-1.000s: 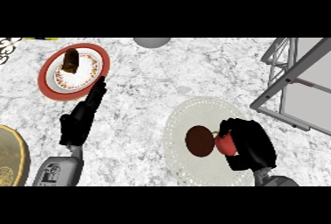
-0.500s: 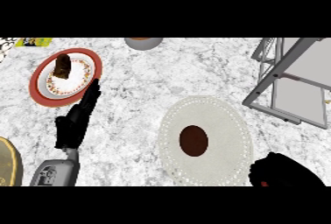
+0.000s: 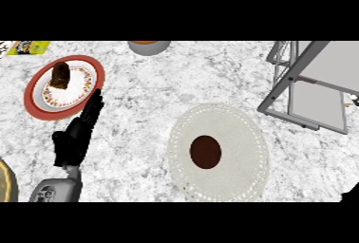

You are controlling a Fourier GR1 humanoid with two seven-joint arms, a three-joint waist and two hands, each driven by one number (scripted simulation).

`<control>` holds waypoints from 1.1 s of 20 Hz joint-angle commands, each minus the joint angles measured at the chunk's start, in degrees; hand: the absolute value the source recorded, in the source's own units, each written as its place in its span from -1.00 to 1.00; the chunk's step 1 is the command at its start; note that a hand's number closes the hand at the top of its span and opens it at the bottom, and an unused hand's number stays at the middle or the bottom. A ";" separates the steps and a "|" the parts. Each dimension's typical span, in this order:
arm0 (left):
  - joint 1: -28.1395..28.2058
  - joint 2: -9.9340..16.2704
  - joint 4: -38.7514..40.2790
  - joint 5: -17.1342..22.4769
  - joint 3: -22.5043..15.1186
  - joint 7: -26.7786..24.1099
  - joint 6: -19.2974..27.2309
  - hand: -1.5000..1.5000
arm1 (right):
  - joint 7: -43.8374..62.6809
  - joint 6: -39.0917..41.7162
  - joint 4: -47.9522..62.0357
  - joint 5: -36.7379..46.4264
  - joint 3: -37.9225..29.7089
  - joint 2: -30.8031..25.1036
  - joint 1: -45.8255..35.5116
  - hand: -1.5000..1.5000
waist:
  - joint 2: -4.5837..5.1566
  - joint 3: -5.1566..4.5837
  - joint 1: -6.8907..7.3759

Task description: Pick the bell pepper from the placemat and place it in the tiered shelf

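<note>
While left hand point(image 3: 79, 135) rests open, fingers straight, placemat point(image 3: 238, 128) bare; right hand, pepper unseen.

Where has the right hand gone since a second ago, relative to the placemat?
Yes, moved: it left the placemat toward the lower right; only a dark sliver shows at that corner.

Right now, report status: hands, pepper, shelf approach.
Left hand open, resting beside red-rimmed plate. Right hand almost out of view. No bell pepper visible; placemat shows only its dark centre. Tiered shelf at right, nothing blocking it.
</note>
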 commanded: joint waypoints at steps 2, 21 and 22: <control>1.15 0.06 0.19 0.43 0.14 -0.75 -0.45 0.00 | -14.15 8.41 3.67 -16.32 -12.18 -8.29 2.88 1.00 | 0.00 -0.22 -0.27; -2.52 0.36 1.36 0.21 -1.33 -0.14 -2.49 0.00 | -5.70 21.41 29.32 -55.70 -40.32 -29.72 1.67 1.00 | 0.83 -0.19 4.21; -2.42 -2.27 1.24 -2.14 -3.37 -0.44 0.43 0.00 | -5.23 22.19 30.21 -56.23 -40.99 -30.58 1.53 1.00 | 0.77 -0.17 4.06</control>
